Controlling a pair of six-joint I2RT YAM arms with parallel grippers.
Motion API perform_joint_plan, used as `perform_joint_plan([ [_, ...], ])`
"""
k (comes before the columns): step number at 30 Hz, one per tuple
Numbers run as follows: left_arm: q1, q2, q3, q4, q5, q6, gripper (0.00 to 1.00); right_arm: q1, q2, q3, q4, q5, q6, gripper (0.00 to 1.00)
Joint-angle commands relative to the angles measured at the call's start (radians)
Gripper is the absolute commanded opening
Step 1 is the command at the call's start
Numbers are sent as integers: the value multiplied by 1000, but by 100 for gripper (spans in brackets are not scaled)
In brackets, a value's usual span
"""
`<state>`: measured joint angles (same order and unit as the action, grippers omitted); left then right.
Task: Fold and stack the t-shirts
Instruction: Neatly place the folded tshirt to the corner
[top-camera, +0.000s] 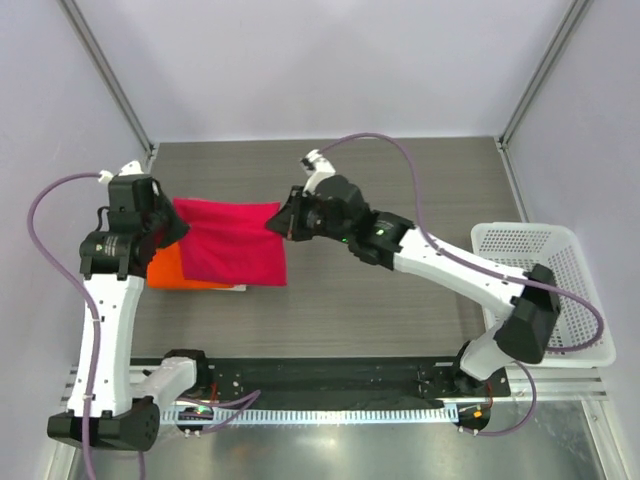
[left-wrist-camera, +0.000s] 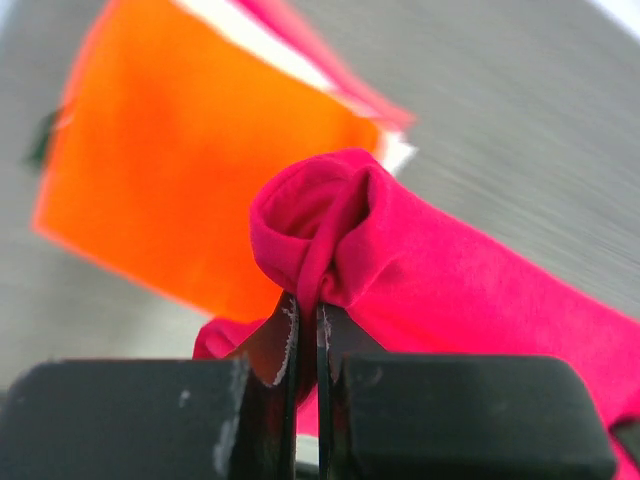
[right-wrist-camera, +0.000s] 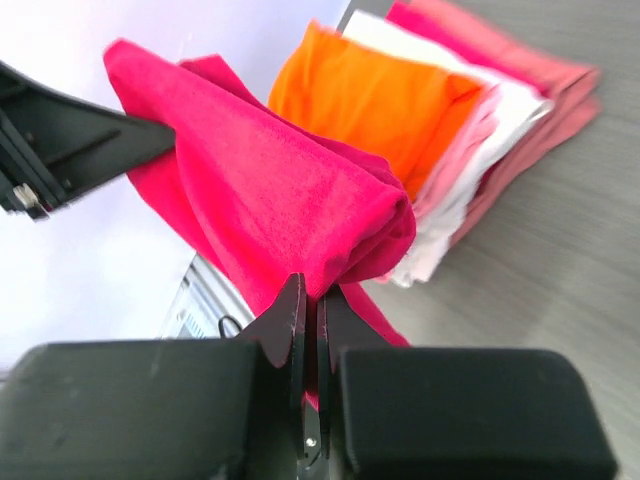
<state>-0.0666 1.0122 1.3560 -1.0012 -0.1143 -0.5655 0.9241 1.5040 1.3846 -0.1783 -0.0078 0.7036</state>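
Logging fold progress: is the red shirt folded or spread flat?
Folded: the red shirt hangs as a doubled rectangle between the left pincer and right pincer, over the orange shirt.

The crimson shirt (top-camera: 230, 240) hides most of the orange shirt (top-camera: 165, 270), blurred in the left wrist view.

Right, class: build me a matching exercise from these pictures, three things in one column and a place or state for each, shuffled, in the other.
Things:
1. crimson t-shirt
2. orange t-shirt
3. basket

Places or states:
A. at the right edge of the table
B. pinched and held up by the left gripper and right gripper
C. top layer of the folded pile

Pairs: 1-B, 2-C, 3-A
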Motion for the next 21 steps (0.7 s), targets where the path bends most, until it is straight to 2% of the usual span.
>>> perform_joint_plan([
  [1,126,0,25,-126,-130,108,0,53,92,80,-6,63,17,1],
  [5,263,3,-9,-113,-124,128,0,105,206,178,0,71,31,1],
  [8,306,15,-18,-100,-131,134,0,131,268,218,8,81,37,1],
  [21,341,236,31,28,-139,53,0,101,533,479,-23,82,10,1],
])
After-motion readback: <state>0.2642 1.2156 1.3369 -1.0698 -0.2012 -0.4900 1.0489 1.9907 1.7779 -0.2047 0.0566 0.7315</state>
